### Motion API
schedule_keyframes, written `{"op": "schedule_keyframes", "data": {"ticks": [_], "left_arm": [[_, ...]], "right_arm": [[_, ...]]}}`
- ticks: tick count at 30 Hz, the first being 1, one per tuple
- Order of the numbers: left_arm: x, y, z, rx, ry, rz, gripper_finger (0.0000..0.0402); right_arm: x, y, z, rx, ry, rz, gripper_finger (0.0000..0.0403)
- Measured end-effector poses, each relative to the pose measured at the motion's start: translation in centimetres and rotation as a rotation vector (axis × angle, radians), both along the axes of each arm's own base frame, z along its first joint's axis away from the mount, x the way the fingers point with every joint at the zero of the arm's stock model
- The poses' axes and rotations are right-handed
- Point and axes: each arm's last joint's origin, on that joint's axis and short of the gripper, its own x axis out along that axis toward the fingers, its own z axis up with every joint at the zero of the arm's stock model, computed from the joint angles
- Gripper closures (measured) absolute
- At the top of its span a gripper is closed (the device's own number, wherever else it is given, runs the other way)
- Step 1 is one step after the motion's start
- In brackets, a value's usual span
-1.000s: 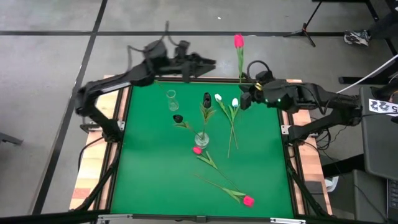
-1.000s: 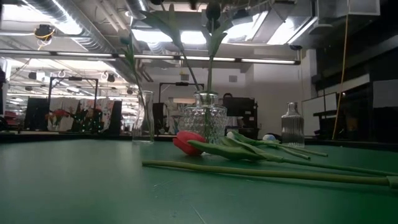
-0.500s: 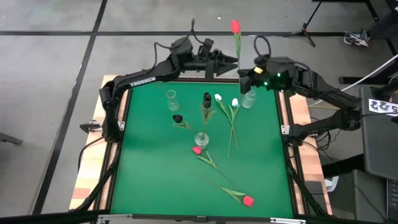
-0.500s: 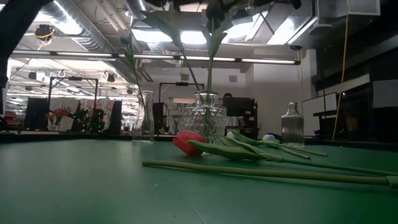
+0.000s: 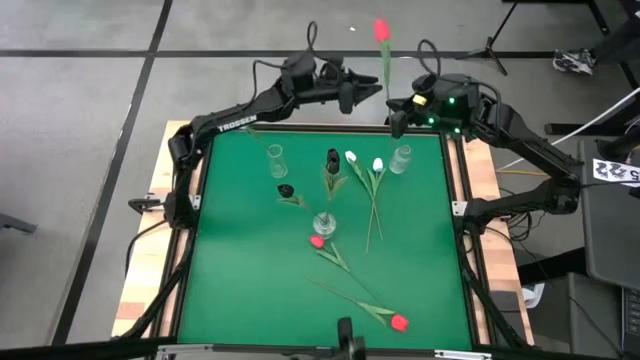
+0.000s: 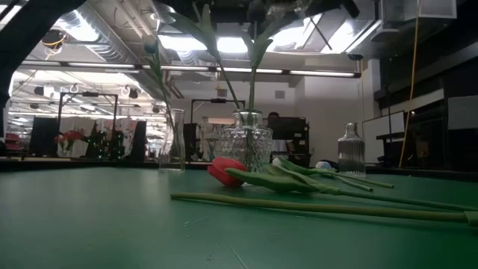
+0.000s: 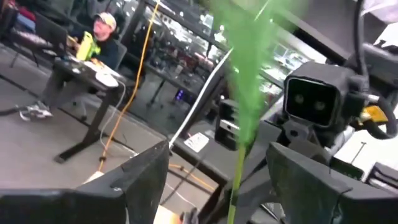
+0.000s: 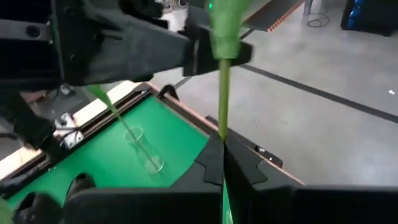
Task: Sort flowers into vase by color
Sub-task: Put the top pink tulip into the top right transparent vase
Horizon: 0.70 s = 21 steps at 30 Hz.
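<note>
We log one pink tulip (image 5: 382, 45), upright beyond the worktop's (image 5: 240, 280) far edge, stem pinched by our right tool (image 5: 391, 112); left tool (image 5: 372, 88), fingers spread, flanks the stem.

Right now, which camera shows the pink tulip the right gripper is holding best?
The high view: whole pink tulip with bud, above the right gripper. Right wrist shows only the pinched stem; left wrist a blurred stem between open fingers; low view nothing.

A green felt-topped table (image 5: 230, 260) bears three clear glass vases: a slim one (image 5: 276, 160) nearest the left gripper (image 5: 368, 92), a bottle-shaped one (image 5: 400, 159) below the right gripper (image 5: 391, 116), and a faceted one (image 5: 324, 224) mid-table. Pink-red tulips (image 5: 398, 322) and white tulips (image 5: 351, 157) lie flat; black tulips stand in the faceted vase.
</note>
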Motion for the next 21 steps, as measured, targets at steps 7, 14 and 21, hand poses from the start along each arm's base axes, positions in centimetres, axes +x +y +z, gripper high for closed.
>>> {"op": "schedule_keyframes", "data": {"ticks": [7, 14, 21], "left_arm": [[0.2, 2.1, -1.5, 0.010, -0.021, -0.009, 0.0133], [1.0, 3.7, -3.5, -0.012, -0.087, -0.095, 0.0133], [1.3, 3.9, -3.9, 0.016, -0.115, -0.132, 0.0132]], "right_arm": [[0.7, -2.1, -0.2, 0.003, -0.045, -0.013, 0.0403], [1.3, -4.4, -1.1, 0.025, -0.026, -0.059, 0.0403], [1.5, -6.2, -1.9, 0.050, -0.018, -0.072, 0.0403]]}}
